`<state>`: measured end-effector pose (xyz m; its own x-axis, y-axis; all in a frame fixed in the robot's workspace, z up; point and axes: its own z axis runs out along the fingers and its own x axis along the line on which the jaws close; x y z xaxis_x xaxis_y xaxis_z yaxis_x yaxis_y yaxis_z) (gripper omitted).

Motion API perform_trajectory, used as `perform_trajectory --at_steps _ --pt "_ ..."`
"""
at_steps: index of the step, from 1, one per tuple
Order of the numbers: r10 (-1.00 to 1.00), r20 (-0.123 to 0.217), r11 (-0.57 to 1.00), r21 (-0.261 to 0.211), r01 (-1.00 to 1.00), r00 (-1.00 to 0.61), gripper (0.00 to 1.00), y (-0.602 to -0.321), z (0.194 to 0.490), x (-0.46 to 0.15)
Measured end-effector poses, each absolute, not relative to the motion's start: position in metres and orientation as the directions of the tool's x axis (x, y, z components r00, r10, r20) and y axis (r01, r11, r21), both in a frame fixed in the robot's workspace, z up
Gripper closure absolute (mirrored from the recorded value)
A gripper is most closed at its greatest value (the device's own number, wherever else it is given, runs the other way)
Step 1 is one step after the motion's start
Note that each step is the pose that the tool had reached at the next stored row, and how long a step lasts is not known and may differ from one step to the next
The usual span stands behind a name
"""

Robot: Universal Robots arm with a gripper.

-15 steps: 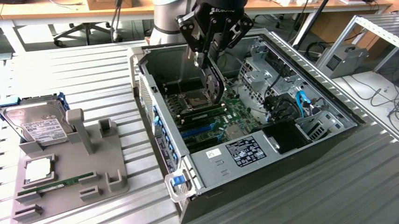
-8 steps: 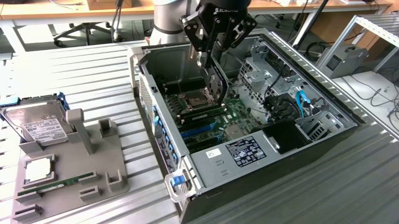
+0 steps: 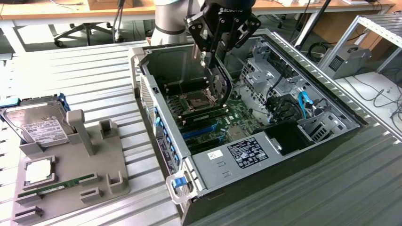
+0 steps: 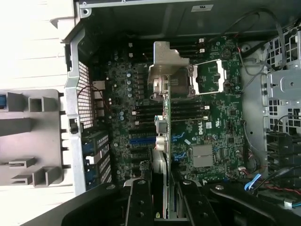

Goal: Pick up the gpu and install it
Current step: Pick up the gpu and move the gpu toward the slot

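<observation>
The gpu [image 3: 220, 82] hangs edge-down over the open computer case [image 3: 251, 155], and my gripper [image 3: 210, 52] is shut on its upper edge. In the wrist view the gpu [image 4: 165, 136] appears edge-on as a thin green board line with its silver end bracket [image 4: 167, 61] at the far end. It sits between my two black fingers [image 4: 138, 202], with the gripper [image 4: 162, 207] closed on it. The card hovers above the motherboard [image 4: 211, 122], near the blue expansion slots [image 4: 141, 140], and does not touch them.
On the exterior view's left, a grey fixture tray [image 3: 69, 188] holds a silver hard drive [image 3: 37, 125], a square processor [image 3: 39, 170] and a green RAM stick [image 3: 56, 187]. Inside the case are a CPU socket [image 3: 197, 101], a drive cage [image 3: 317, 125] and cables [image 3: 304, 103].
</observation>
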<state>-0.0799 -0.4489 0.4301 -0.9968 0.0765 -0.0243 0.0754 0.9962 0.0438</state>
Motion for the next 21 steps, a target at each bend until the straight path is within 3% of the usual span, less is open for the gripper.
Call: perform_trajectory --at_steps 21 --pt "0.076 -0.024 0.996 0.044 0.075 -0.997 0.74 -0.444 0.426 -0.053"
